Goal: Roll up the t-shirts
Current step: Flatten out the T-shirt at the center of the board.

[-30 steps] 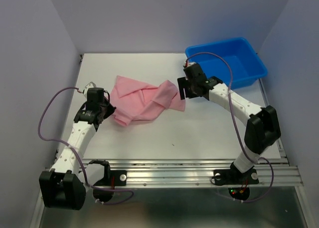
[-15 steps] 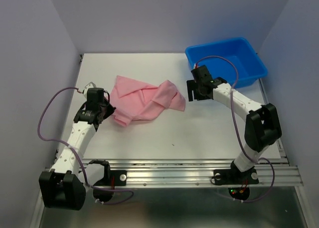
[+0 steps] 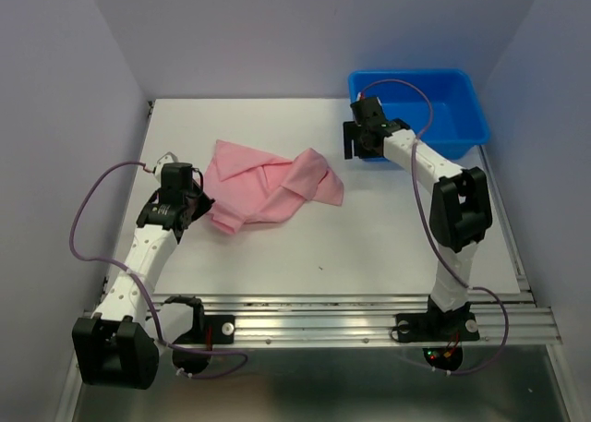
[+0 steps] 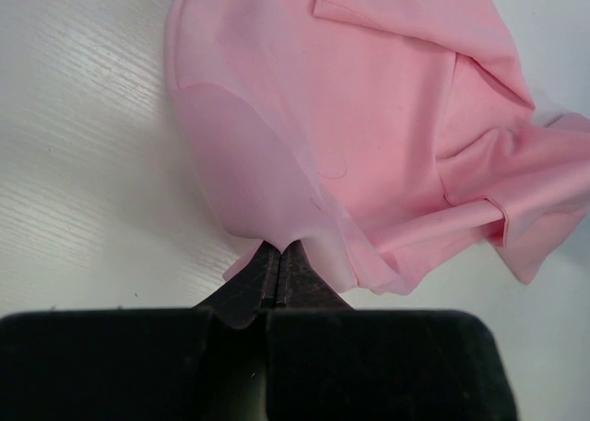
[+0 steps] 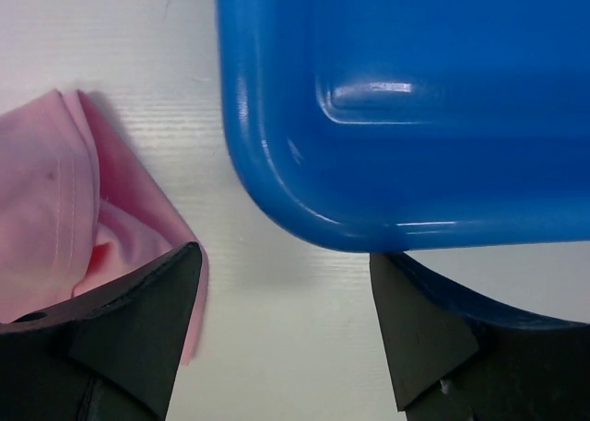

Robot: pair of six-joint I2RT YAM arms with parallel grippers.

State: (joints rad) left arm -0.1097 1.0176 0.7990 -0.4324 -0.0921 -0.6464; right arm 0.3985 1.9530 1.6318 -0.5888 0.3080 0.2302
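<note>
t-shirt (image 3: 268, 186) left of bin (image 3: 457, 108), left tool (image 4: 279, 248) on t-shirt's left edge, right tool (image 5: 284, 255) at bin's near-left corner

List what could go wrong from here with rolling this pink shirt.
1. The left fingers pinch only a thin edge of the soft light pink t-shirt; a pull may slip it free or drag the whole heap.
2. The shirt lies crumpled with folded-over flaps, so a roll would likely come out lopsided.
3. The open right fingers sit by the corner of the blue rectangular plastic bin and could knock it.
</note>
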